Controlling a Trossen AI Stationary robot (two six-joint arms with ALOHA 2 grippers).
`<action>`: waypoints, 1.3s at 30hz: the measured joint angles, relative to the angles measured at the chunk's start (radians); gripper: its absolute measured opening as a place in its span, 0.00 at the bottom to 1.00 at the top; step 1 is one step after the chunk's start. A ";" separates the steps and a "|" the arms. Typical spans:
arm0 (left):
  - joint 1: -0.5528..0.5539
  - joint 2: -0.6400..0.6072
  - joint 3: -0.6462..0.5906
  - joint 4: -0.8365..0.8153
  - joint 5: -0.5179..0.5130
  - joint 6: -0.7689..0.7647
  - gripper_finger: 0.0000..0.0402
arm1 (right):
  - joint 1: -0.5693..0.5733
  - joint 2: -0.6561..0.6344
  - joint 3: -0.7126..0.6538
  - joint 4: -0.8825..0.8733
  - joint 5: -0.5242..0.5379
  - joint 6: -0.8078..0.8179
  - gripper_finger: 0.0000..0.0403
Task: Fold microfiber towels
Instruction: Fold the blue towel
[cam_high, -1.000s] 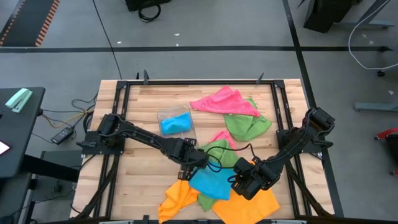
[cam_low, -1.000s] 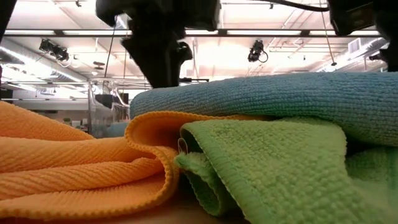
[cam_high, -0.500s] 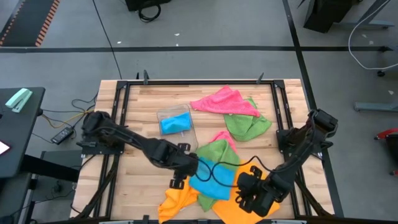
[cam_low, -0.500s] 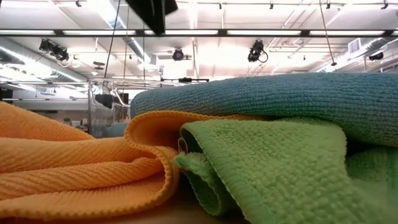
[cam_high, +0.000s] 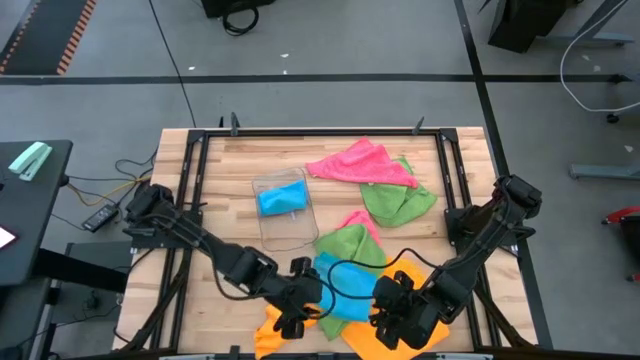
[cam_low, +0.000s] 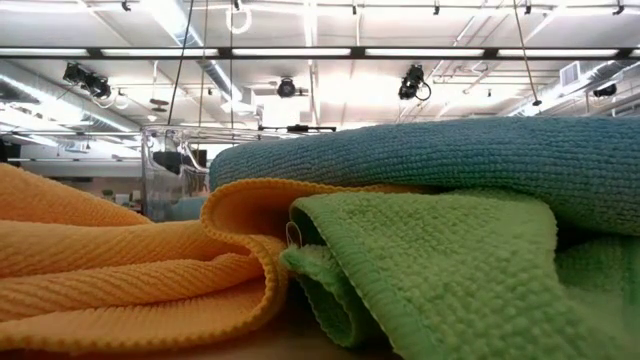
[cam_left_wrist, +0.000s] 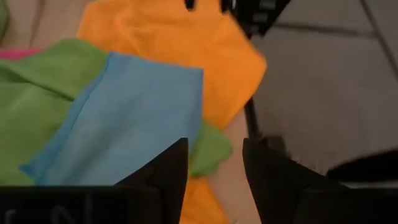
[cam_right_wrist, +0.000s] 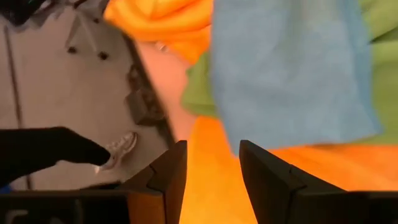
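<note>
The blue towel (cam_high: 345, 290) lies on top of a heap near the middle of the desk's front edge, over a green towel (cam_high: 345, 243) behind it and orange towels (cam_high: 410, 328) at the front. It looks like the one to be folded. Both grippers hang above the front of this heap: the left gripper (cam_high: 300, 310) over the blue towel's left front corner, the right gripper (cam_high: 392, 322) over the orange cloth beside its right front corner. Each has its fingers partly apart and holds nothing.

To do the step well, I judge each gripper should come down on one corner of the blue towel alone, pinching a single layer, then lift evenly so the cloth spreads flat.

The trouble is the crowding: orange (cam_left_wrist: 174, 43) and green cloth lie directly under those corners and could be caught too. Farther back stand a clear tray (cam_high: 283, 205) with blue cloth in it, a pink towel (cam_high: 355, 163) and another green one (cam_high: 398, 203).
</note>
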 joint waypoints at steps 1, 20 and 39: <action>-0.006 0.000 0.000 0.009 -0.005 -0.013 0.43 | 0.000 0.000 0.009 -0.001 -0.016 -0.005 0.39; -0.127 0.003 0.000 0.043 -0.025 -0.168 0.44 | 0.025 0.000 0.144 -0.173 -0.032 0.084 0.26; -0.081 0.183 0.000 0.434 -0.203 -0.236 0.43 | 0.040 -0.368 -0.165 -0.224 -0.052 -0.401 0.25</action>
